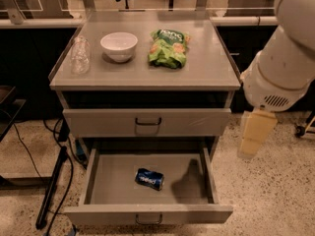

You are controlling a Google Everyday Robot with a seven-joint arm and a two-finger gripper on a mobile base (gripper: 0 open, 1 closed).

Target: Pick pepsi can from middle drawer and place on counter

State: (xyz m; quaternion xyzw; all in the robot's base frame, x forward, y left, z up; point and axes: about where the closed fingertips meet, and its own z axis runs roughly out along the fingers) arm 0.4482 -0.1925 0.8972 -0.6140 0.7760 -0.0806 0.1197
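1. Speckled floor [268, 200] runs under everything. A long bench [39, 22] with a pale rail stands behind the cabinet.
2. Robot arm [288, 58], a big white rounded housing, is at the right edge, beside the cabinet and not over it.
3. Counter [142, 75], the flat grey cabinet top, carries three items toward its back half. The front edge is bare.
4. Middle drawer [110, 181] is pulled fully open below, its grey floor showing and its handle at the front bottom edge. The arm's shadow falls on the right part of the drawer floor.
5. Upper drawer front [98, 122] is closed, with a dark bar handle at centre, directly above the open drawer.
6. Gripper [256, 134] is a pale yellowish block hanging under the arm housing. It is right of the cabinet, outside the drawer at about closed-drawer height, well apart from the can. Can't tell whether it is released or clenched; nothing seen in it.
7. Black pole [51, 186] leans on the floor left of the drawer, with cables near it.
8. Green snack bag [168, 48] lies flat on the counter, centre-right, just right of the bowl.
9. White bowl [119, 46] sits upright on the counter between the bag and the clear item.
10. Clear plastic bottle [80, 55] is at the counter's left edge; exact type is hard to tell.
11. Pepsi can [149, 178] lies on its side on the drawer floor, near the middle, touching nothing else.
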